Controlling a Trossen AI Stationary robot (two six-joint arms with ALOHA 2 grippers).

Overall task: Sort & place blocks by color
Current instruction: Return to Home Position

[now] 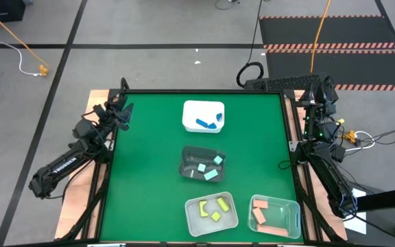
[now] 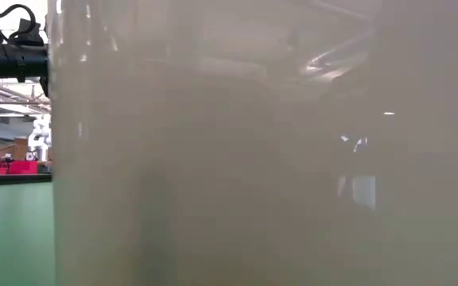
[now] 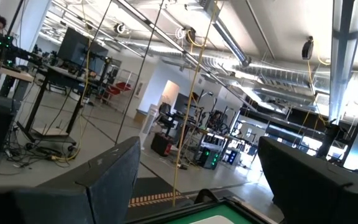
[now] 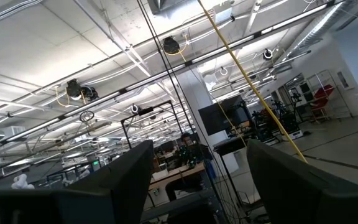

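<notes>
"At table [image 1: 149, 171] sides, both arms nearly home?"
"Yep. The left pincer [image 3: 197, 142] & right pincer [image 4: 199, 144] are released, empty; blocks [image 1: 204, 124] sorted in tubs [image 1: 203, 104] mid-table. Fold slow w/o clipping tubs."

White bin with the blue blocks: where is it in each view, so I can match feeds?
High view: white bin upper centre, blue blocks inside.
Low view: not identifiable; a pale blur fills most of it.
Left wrist view: not in it.
Right wrist view: not in it.
Shared landmark: green table top, in all but the right wrist view.
</notes>
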